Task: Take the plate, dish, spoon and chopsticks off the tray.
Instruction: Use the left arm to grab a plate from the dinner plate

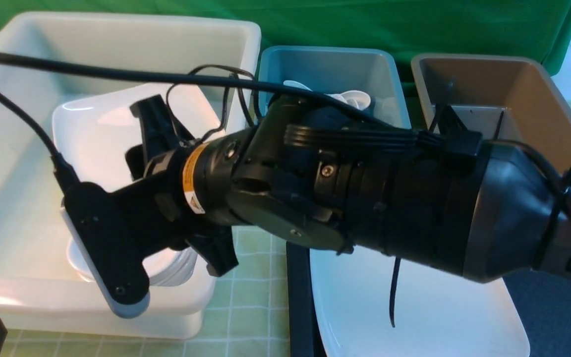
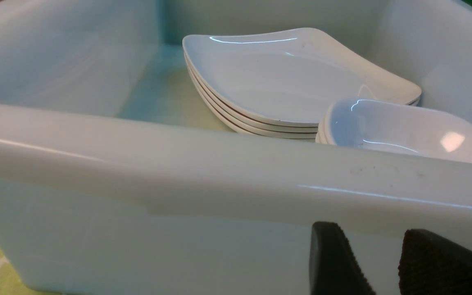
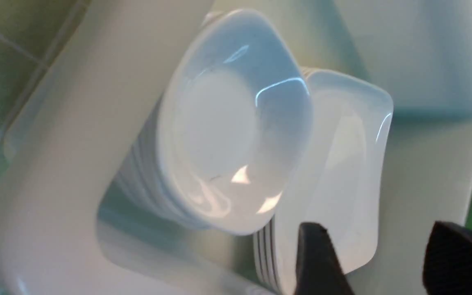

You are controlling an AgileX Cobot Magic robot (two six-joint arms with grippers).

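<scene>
**Dish** (image 3: pixel 232 135): tops a stack of like dishes in the near right corner of the white bin (image 1: pixel 117 20), just beside a stack of plates (image 3: pixel 342 172). It appears to sit off-centre. Likely hazard: a finger catching its rim on withdrawal would tip it off the stack. **Right gripper** (image 3: pixel 377 250): jaws apart and empty, above the bin. The dish lies beside its fingers, not between them. **The plate** (image 1: pixel 414 307): on the tray (image 1: pixel 298 297), not yet cleared.
</scene>
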